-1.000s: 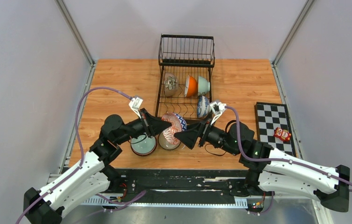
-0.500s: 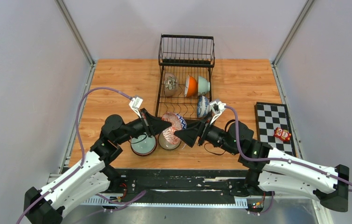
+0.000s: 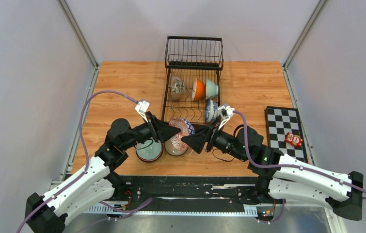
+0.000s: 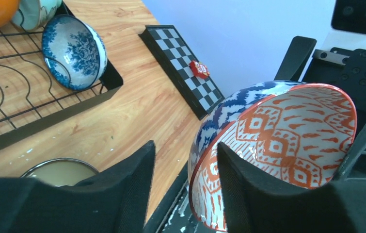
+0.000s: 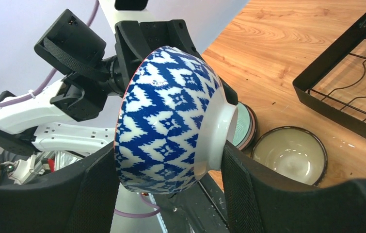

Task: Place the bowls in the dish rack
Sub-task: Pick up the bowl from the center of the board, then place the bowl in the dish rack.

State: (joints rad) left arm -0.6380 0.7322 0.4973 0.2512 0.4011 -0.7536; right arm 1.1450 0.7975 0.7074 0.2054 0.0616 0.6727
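Observation:
A bowl (image 3: pixel 180 133), blue-and-white outside (image 5: pixel 166 121) and orange-patterned inside (image 4: pixel 278 141), hangs on edge above the table's near side between both grippers. My right gripper (image 3: pixel 186 141) (image 5: pixel 168 150) is shut on it, one finger on the rim and the other on the foot. My left gripper (image 3: pixel 175 131) (image 4: pixel 185 145) is open; one finger sits inside the bowl, the other stands clear of its outer wall. The black wire dish rack (image 3: pixel 166 104) holds a grey patterned bowl (image 3: pixel 177 88), an orange one (image 3: pixel 198 90), a celadon one (image 3: pixel 212 88) and a blue floral one (image 3: pixel 211 110).
A teal bowl (image 3: pixel 149 149) and a cream bowl (image 3: pixel 175 148) sit upright on the table under the grippers. A checkered board (image 3: pixel 283 131) with a small red object (image 3: pixel 294 140) lies at the right. The rack's front edge (image 5: pixel 336 116) is just beyond the cream bowl (image 5: pixel 290 155).
My left gripper's jaws have opened off the bowl's rim. The right gripper's jaws narrowed onto the bowl and have stayed there. The bowl itself has barely moved.

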